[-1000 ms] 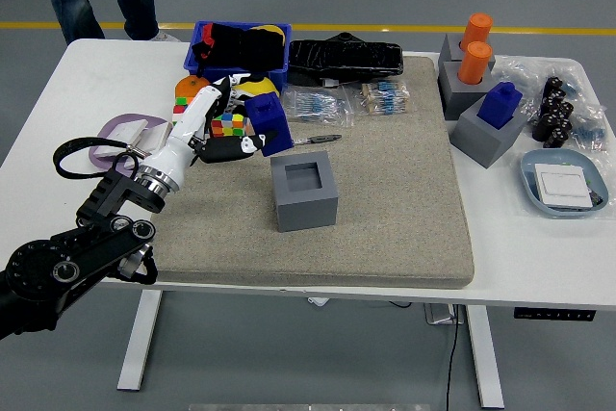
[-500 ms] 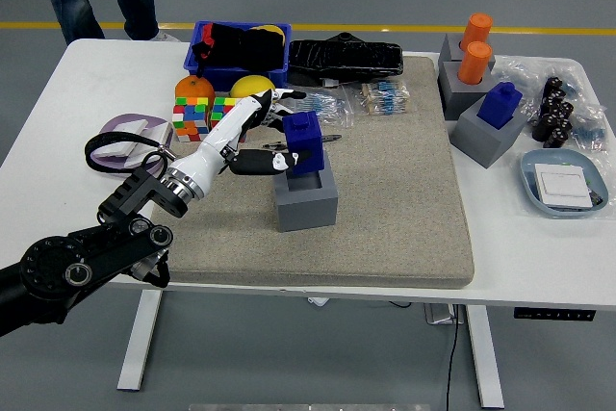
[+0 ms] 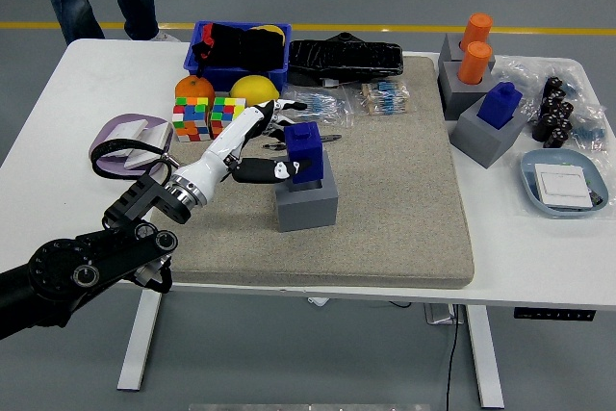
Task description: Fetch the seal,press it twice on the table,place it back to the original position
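While your left hand (image 3: 258,146) grips the blue seal (image 3: 304,152) with fingers closed around it, the seal is over the gray holder (image 3: 306,201) mid-frame.

My left hand (image 3: 252,146) covers the near side of the blue seal (image 3: 304,153), whose base still shows above the grey holder (image 3: 306,201).
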